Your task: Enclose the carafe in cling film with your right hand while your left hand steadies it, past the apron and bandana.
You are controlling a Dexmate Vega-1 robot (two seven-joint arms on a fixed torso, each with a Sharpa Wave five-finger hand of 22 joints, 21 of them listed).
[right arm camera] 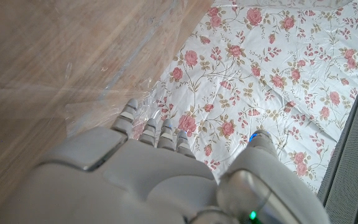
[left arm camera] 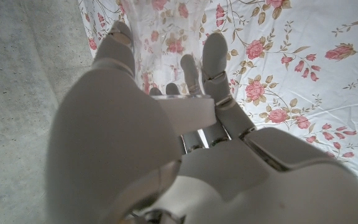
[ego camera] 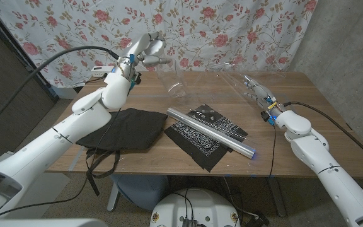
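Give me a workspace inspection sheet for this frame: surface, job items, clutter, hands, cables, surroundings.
Surface: wooden table.
Job's things: clear carafe at the far side; cling film stretched from it towards the right hand; film roll lying on the bandana.
Clutter: black apron front left; black patterned bandana beside it.
Hands: left hand raised beside the carafe, contact unclear; right hand at the film's edge, grip unclear.
Cables: black cable to the left arm; another along the right arm.
Surroundings: floral curtain behind.
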